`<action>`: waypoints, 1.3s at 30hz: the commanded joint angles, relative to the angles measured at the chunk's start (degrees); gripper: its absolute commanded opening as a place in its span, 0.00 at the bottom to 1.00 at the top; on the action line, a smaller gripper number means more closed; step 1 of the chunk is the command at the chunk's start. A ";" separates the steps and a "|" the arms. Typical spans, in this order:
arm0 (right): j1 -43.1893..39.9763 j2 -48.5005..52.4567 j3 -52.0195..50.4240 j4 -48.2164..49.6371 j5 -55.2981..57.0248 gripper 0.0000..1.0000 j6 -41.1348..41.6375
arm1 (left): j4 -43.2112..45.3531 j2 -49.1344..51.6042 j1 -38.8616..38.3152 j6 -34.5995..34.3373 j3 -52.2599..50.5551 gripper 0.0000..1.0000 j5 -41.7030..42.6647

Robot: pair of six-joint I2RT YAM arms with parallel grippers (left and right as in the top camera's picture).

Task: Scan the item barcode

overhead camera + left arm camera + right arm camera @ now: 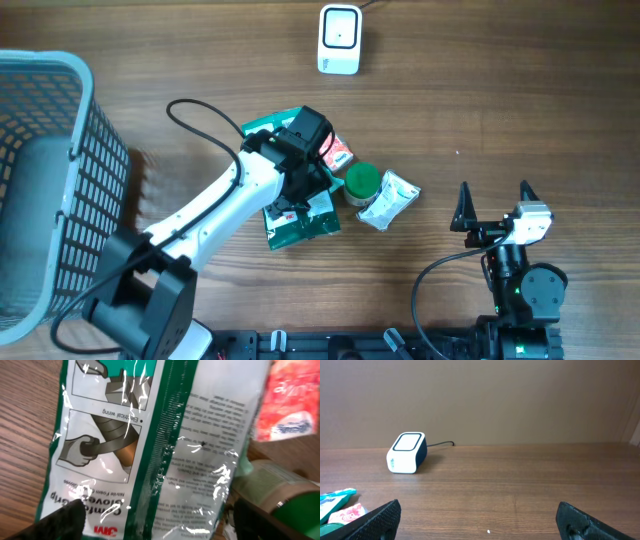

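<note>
A flat green-and-white plastic glove package (300,218) was seen lying on the brown wooden table (480,90), a little left of centre. The white left arm was stretched over it. The black left gripper (305,192) was held directly above the package with its two fingers spread wide. In the left wrist view one fingertip (62,520) was seen at the lower left and the other at the lower right, with the printed face of the package filling the space between them. The package was not pinched. Its lettering, including a red "3M" mark, was seen upside down in that view.

A small red-and-white packet (338,152) was overlapped by the package's upper right corner. A squat jar with a green lid (361,183) was placed just beside the package on its right. A crinkled clear-and-white sachet (390,198) was found touching the jar on the far side.

A white box-shaped barcode scanner with a dark cable (339,39) was set near the far edge of the table, well apart from the package. A grey-blue plastic mesh basket (95,130) was placed at the left edge.

The right gripper (494,205) was parked near the front right of the table. Its fingers were spread fully and nothing was held between them. It was pointed towards the far edge of the table.
</note>
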 commanded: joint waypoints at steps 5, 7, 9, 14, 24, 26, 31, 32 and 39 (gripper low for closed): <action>-0.02 -0.46 -0.07 0.13 0.37 1.00 -0.48 | 5.42 -18.95 0.37 8.11 13.79 1.00 -25.42; -0.02 -0.46 -0.07 0.13 0.37 1.00 -0.52 | 14.75 -23.89 0.37 14.86 17.44 1.00 -34.42; -0.02 -0.46 -0.07 0.13 0.35 1.00 -0.48 | 25.14 -28.11 0.37 26.21 18.18 1.00 -38.51; -0.02 -0.46 -0.07 0.13 0.37 1.00 -0.50 | 39.91 -37.90 0.37 63.01 18.21 1.00 -48.54; -0.02 -0.46 -0.07 0.13 0.37 1.00 -0.50 | 32.72 -54.29 5.14 61.33 18.18 1.00 -41.77; -0.02 -0.46 -0.07 0.13 0.37 1.00 -0.50 | 29.31 -58.25 7.32 57.48 18.18 1.00 -34.99; -0.02 -0.46 -0.07 0.13 0.37 1.00 -0.48 | 27.15 -68.28 12.59 57.31 17.35 1.00 -26.93; -0.02 -0.46 -0.07 0.13 0.37 1.00 -0.50 | 27.19 -70.97 13.46 57.29 16.59 1.00 -25.64; -0.02 -0.46 -0.07 0.13 0.37 1.00 -0.48 | 27.41 -83.10 14.80 57.33 14.97 1.00 -21.40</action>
